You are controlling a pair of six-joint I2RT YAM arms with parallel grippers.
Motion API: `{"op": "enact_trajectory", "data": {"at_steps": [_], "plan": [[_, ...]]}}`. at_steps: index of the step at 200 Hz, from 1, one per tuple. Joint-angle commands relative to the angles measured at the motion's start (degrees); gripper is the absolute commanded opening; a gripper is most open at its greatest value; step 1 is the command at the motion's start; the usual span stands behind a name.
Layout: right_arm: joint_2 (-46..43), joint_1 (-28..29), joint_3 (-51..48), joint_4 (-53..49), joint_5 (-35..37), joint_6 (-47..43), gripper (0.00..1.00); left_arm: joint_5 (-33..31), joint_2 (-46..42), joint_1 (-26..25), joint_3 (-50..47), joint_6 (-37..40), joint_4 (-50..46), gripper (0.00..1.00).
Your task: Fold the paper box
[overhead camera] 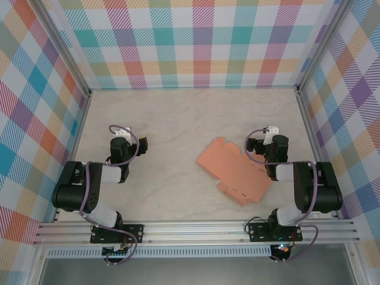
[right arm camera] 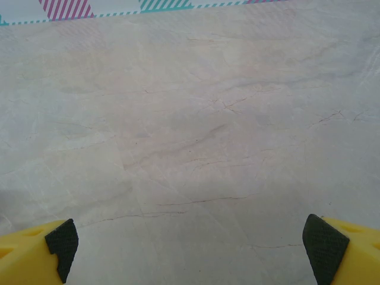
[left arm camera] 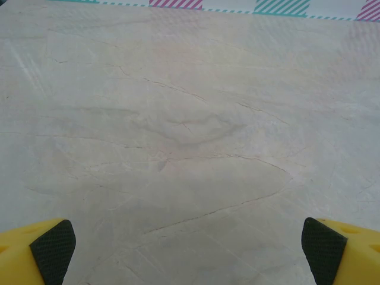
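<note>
The paper box [overhead camera: 233,173] is a flat salmon-orange die-cut sheet with flaps and slots, lying unfolded on the marble table right of centre. My right gripper [overhead camera: 256,144] hovers just beyond the sheet's right edge, open, with nothing between its yellow fingers [right arm camera: 56,243]. My left gripper [overhead camera: 141,142] sits far to the left of the sheet, also open and empty, its black pads [left arm camera: 54,249] wide apart over bare table. Both arms are folded back near their bases.
The marble table [overhead camera: 178,119] is enclosed by plaid walls at the back [overhead camera: 196,41], left and right. An aluminium rail [overhead camera: 196,228] runs along the near edge where the arm bases are bolted.
</note>
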Motion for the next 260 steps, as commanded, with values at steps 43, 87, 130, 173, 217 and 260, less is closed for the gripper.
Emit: {"op": "enact_trajectory", "data": {"at_steps": [43,87,130,173,217,260], "plan": [[-0.16,0.23,1.03,0.73,-0.97,-0.6,1.0,-0.07,0.2,0.41,0.12,0.27,-0.27,1.0],[-0.21,0.23,1.04,0.76,-1.01,-0.54,1.0,-0.08,0.21,0.36,0.1,0.27,-0.32,1.0],[-0.23,0.2,1.04,0.77,-1.02,-0.56,1.0,-0.09,0.2,0.41,0.12,0.37,-0.3,1.0],[-0.18,0.23,1.04,0.7,-1.01,-0.49,1.0,-0.07,0.2,0.4,0.1,0.35,-0.24,1.0],[-0.23,0.23,0.95,0.88,-0.82,-0.39,1.0,-0.06,0.2,0.4,0.11,0.3,-0.31,1.0],[-14.05,0.14,4.98,-18.98,9.13,2.89,1.0,-5.01,-4.44,-0.23,7.5,-1.24,-17.12,1.0]]}}
